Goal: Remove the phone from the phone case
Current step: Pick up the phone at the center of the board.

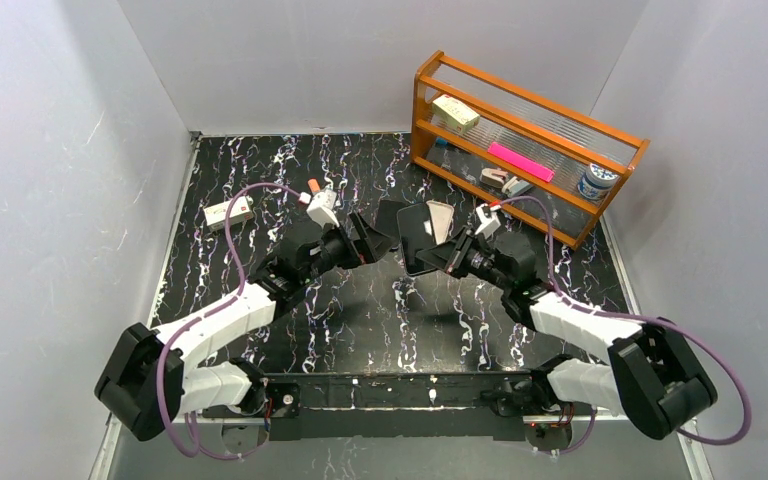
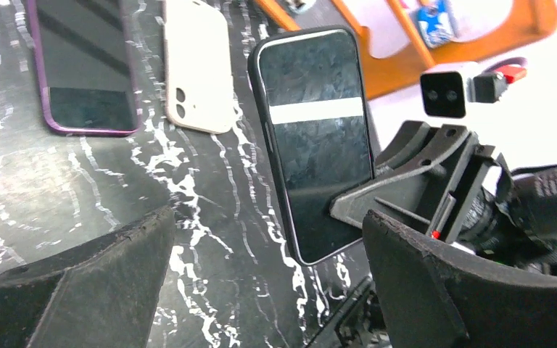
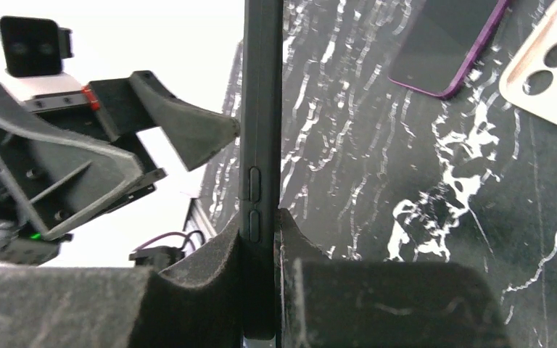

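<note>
A phone in a black case is held roughly flat above the table by my right gripper. In the right wrist view the cased phone shows edge-on, side buttons visible, and the right gripper is shut on its lower part. In the left wrist view the phone's dark screen faces me. My left gripper is open and empty, a little short of the phone, and it sits to the phone's left in the top view.
A purple-edged phone and a white empty case lie on the black marbled table behind the held phone. An orange wooden shelf with small items stands at the back right. A small white box lies at the left.
</note>
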You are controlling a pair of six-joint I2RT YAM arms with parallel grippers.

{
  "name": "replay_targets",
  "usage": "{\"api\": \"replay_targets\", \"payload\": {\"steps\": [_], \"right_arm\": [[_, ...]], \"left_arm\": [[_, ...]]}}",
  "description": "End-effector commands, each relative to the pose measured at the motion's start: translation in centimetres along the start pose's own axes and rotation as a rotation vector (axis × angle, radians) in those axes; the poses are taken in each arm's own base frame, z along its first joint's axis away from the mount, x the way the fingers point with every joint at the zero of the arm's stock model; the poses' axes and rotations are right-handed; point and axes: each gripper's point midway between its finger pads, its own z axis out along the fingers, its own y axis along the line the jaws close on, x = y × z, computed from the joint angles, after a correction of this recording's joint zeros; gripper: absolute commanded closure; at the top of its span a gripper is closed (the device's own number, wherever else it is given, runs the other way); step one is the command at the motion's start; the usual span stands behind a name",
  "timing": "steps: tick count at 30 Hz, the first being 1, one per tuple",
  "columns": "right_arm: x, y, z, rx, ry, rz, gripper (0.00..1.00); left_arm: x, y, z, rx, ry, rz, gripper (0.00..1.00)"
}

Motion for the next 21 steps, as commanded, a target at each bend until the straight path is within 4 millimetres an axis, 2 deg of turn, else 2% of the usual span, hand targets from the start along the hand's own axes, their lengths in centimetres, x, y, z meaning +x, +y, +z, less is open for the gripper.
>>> {"api": "replay_targets", "payload": {"steps": [1,6,14,21], "right_arm": [[-3.3,7.1,-2.4,-0.3,-0.095,-0.087,0.99],[-3.7,9.4,-3.9,-0.406,-0.093,-0.104,0.99],[-3.2,12.1,-4.8,-0.526,-0.029,-0.13,0.99],[-2.7,12.4,-4.7,-0.559,-0.001,-0.115,0.99]], "left_arm": [[-1.8,-4.9,-0.4,0.232,-0.008,-0.009,0.02],[-2.3,-7.1,-0.5,0.365,0.023,-0.07,0.02],[-3.1,-9.5,-0.7,0.46,0.038,-0.09,0.07],[-3.4,-10.5,-0.6,0.504,0.044,-0.113,0.16]]}}
